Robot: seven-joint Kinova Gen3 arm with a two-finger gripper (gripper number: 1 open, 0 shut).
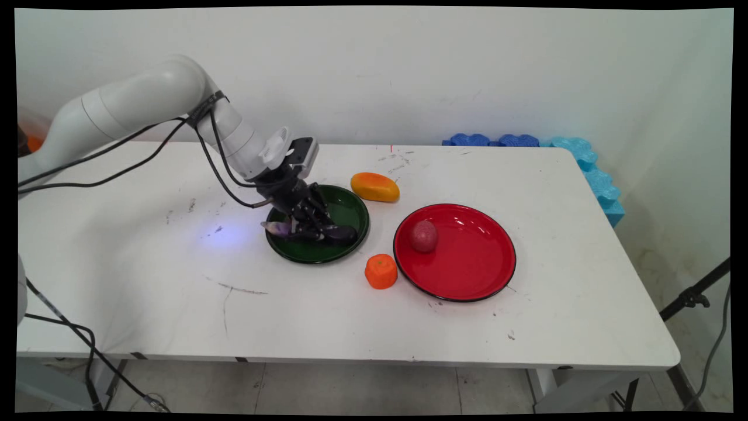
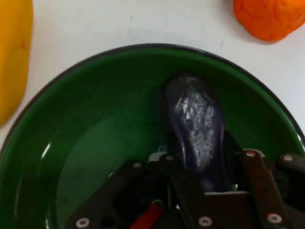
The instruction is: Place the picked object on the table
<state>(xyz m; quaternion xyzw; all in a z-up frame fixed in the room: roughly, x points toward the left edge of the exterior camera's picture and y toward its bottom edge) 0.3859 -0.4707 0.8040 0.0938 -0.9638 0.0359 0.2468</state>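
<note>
Two black fingers of the end effector (image 1: 308, 227) close on a dark purple eggplant (image 1: 327, 234), one on either side of it, and the hand view shows the glossy eggplant (image 2: 198, 129) running up between them from the linkage at the bottom. The eggplant lies low in the green plate (image 1: 345, 204), its paler stem end sticking out over the plate's left rim toward the bench's left edge; whether it rests on the plate's floor or hangs just clear of it I cannot tell. The white arm slants down to it from the far left, with black cables hanging off it.

Just beyond the green plate's far right rim, toward the bench's far edge, lies a yellow-orange mango (image 1: 374, 187), apart from the plate. Near the plate's right side, toward the bench's near edge, stands a small orange fruit (image 1: 381, 271), just beside the rim of a larger red plate (image 1: 467, 275). The red plate sits right of the green one, about midway along the white bench (image 1: 175, 292), and holds a dull red, round fruit (image 1: 423, 236) in its left part. Blue foam pieces (image 1: 584, 164) line the bench's far right corner and right edge.
</note>
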